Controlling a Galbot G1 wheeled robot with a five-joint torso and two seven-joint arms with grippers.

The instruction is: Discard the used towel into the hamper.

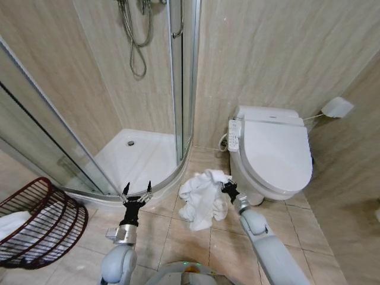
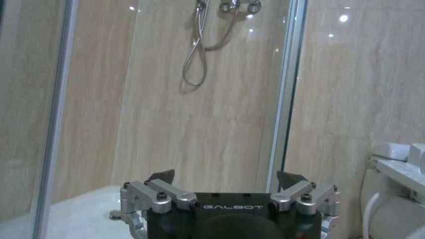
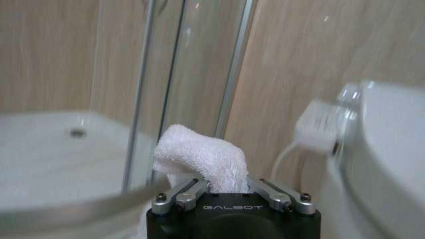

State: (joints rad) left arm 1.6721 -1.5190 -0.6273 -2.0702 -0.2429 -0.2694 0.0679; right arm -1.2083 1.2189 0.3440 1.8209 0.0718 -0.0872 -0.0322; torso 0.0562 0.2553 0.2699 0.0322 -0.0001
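The shower enclosure (image 1: pixel 119 89), with its curved glass door and white tray, rises ahead of the left gripper, a hose hanging on its tiled back wall. The toilet (image 1: pixel 276 151) stands just beside and beyond the right gripper, lid down, with a control panel on the flank nearest that gripper. The floor (image 1: pixel 297 237) is laid in beige tiles that pass under both arms.

The hamper (image 1: pixel 38 222), a round dark reddish-brown wire basket, sits on the floor well out to the left of the left gripper and nearer the robot than its fingertips; it stands upright with the mouth facing up, and something white lies inside it.

The towel (image 1: pixel 202 199), white and crumpled, hangs in a bunch from the right gripper, spreading from that gripper toward the left gripper but staying apart from it.

The right gripper (image 1: pixel 227 189) is clenched on the towel's upper fold; in the right wrist view the cloth (image 3: pixel 199 157) bulges up between its closed-in fingers (image 3: pixel 186 195). The left gripper (image 1: pixel 137 193) is released, fingers spread wide and holding nothing, raised near the shower's curved threshold.
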